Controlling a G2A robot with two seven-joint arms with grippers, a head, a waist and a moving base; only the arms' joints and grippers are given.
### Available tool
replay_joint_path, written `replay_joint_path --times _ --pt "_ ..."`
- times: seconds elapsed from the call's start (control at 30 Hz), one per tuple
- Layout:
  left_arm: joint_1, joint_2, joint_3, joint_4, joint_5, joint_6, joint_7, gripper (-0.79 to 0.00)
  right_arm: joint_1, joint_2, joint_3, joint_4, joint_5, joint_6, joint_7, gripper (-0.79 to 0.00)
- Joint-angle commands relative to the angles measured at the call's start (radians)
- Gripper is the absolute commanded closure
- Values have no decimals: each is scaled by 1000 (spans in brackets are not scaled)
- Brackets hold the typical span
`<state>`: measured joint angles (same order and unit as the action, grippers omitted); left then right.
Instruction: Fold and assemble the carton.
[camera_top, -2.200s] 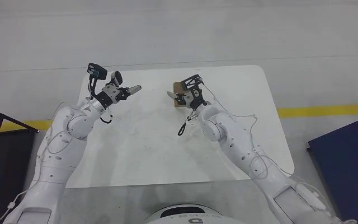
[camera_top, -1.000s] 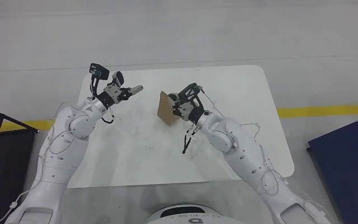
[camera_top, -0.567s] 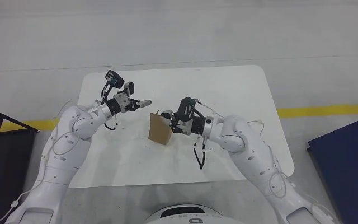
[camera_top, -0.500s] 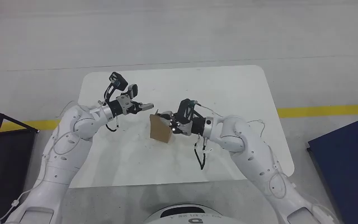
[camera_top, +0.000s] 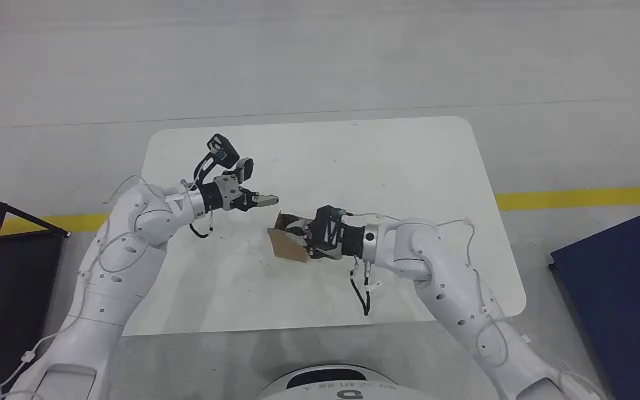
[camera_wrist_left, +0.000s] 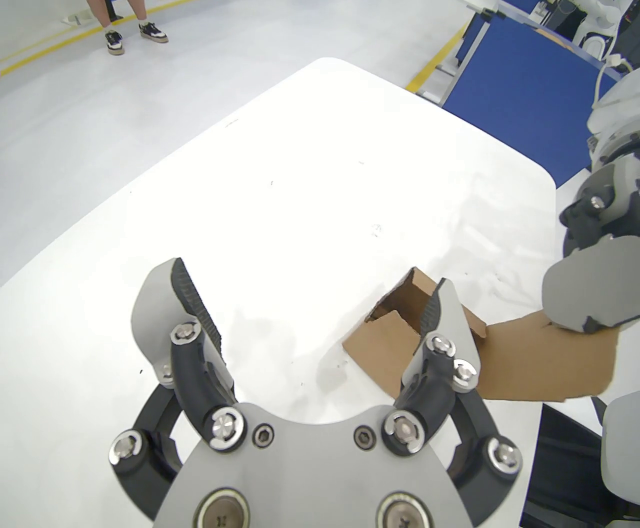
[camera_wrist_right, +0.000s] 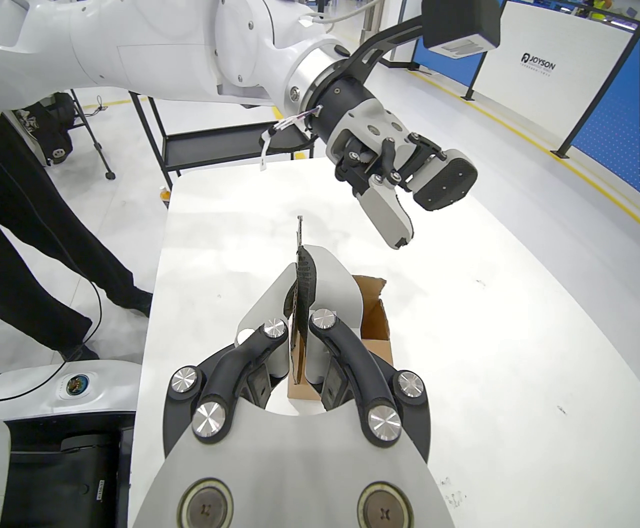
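Carton: a brown cardboard carton (camera_top: 285, 244), part opened, is held over the middle of the white counter (camera_top: 420, 170), toward the robot's side. I cannot tell whether its lower corner touches the counter.
Right gripper: the right gripper (camera_top: 301, 238) has its jaws closed on one panel of the carton.
Left gripper: the left gripper (camera_top: 270, 201) has its jaws wide apart and holds nothing. It sits just beside the carton's open end, not touching it.
Change: about two seconds ago the right arm had its jaws open beside the carton near the counter's far edge. It has since carried it in toward the middle and tipped it over. The left arm has swung across from the far left corner to meet it.
Meaning: the two arms now look set for a shared fold. I judge the next step is for the right jaws to let go of the panel.
Top view: shows how both arms and the carton lie on the counter, but not the carton's hollow.
Left wrist view: shows the carton (camera_wrist_left: 525, 360) with its open mouth and a loose flap just past one tip of the left gripper (camera_wrist_left: 308, 275).
Right wrist view: shows the gripped panel edge-on inside the right gripper (camera_wrist_right: 302, 265), the hollow of the carton (camera_wrist_right: 372, 320) to one side, and the left gripper (camera_wrist_right: 425, 220) poised above.
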<state>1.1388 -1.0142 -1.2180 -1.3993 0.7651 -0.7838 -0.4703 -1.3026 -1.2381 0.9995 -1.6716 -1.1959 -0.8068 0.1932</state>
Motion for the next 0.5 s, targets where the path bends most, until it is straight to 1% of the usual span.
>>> replay_joint_path --times 0.0,0.2,0.27,0.3,0.33,0.37,0.47 --pt "3 1 -1 -2 3 5 3 -785 -9 5 12 -6 8 -9 11 0" --pt "2 2 3 -7 -3 6 3 -785 -36 17 38 -31 29 -9 34 0" --pt "3 2 4 -9 -10 6 1 -785 -43 20 40 -37 45 -18 41 -166" --pt "4 3 3 -11 -11 3 -5 -785 -46 21 42 -40 51 -20 44 -342" --pt "5 5 1 -13 -12 0 -12 -785 -48 23 43 -44 56 -21 49 -680" --pt "8 6 -2 -18 -14 -6 -18 -785 -52 24 46 -50 61 -22 53 -785" --pt "19 12 -5 -37 -34 -46 -50 -785 -68 29 70 -71 93 -14 27 -785"
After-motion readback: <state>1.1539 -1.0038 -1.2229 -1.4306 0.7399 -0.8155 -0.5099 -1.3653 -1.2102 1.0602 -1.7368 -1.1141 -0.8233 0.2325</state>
